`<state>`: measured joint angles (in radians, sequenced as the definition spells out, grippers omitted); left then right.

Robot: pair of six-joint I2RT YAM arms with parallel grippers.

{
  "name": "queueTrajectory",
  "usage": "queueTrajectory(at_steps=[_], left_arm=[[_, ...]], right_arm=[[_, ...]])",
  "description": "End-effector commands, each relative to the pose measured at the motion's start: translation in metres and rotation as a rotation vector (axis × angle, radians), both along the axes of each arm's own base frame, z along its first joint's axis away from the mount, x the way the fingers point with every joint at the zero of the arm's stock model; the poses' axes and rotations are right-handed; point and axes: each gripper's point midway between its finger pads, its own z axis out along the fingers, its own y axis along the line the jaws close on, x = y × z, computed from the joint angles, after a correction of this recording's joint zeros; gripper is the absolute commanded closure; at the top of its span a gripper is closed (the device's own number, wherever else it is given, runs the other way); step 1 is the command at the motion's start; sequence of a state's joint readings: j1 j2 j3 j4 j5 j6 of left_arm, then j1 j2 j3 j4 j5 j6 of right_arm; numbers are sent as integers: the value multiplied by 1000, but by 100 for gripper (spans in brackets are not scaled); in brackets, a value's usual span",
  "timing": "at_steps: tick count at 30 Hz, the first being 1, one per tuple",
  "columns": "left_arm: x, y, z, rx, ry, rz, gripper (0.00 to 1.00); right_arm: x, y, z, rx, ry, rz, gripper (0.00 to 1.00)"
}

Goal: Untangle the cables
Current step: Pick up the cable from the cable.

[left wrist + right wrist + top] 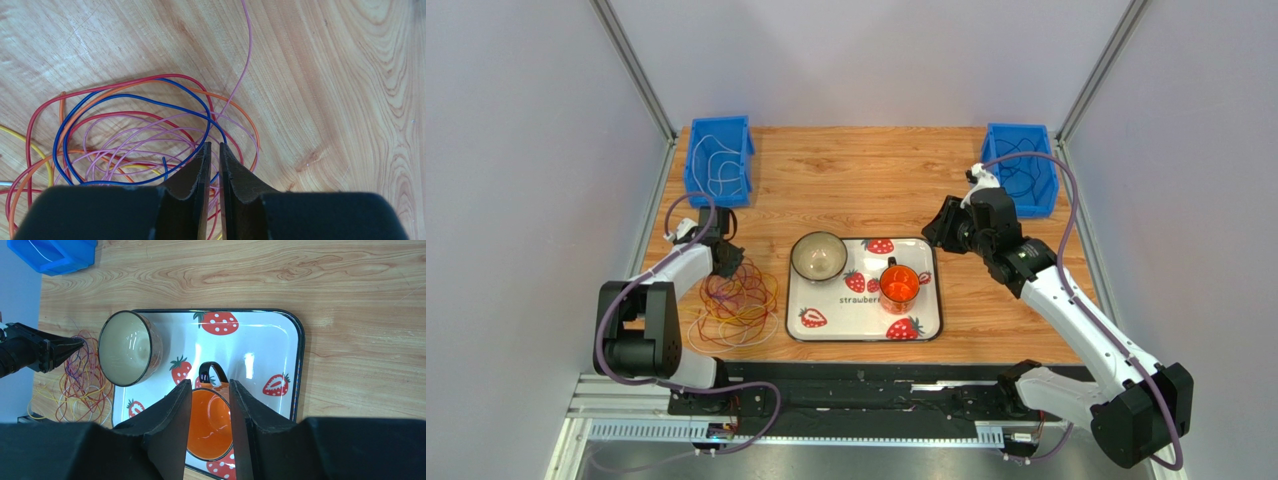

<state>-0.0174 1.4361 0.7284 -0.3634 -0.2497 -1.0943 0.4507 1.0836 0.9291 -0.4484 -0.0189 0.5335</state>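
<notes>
The cables (pixel 736 305) lie as a tangled heap of yellow, orange, red and purple loops on the wooden table, left of the tray. The left wrist view shows blue (pixel 130 97), pink, red and orange loops close up. My left gripper (pixel 729 262) is low over the heap's far edge. Its jaws (pixel 214 146) are closed to a thin slit, with wires passing beneath the tips; I cannot tell whether one is pinched. My right gripper (pixel 936 228) hangs open and empty above the tray's far right corner, away from the cables (pixel 82 380).
A strawberry-print tray (pixel 926 300) holds a bowl (pixel 818 256) and an orange mug (pixel 898 285). A blue bin (pixel 719 158) at the back left holds a white cable. Another blue bin (pixel 1022 165) at the back right holds a dark cable.
</notes>
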Motion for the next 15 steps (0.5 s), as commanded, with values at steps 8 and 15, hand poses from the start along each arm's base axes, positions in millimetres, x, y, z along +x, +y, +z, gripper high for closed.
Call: queueTrajectory(at_steps=[8, 15], left_arm=[[19, 0, 8, -5, -53, -26, 71], [21, 0, 11, 2, -59, -38, 70]], right_arm=[[2, 2, 0, -5, -21, 7, 63], [2, 2, 0, -4, -23, 7, 63]])
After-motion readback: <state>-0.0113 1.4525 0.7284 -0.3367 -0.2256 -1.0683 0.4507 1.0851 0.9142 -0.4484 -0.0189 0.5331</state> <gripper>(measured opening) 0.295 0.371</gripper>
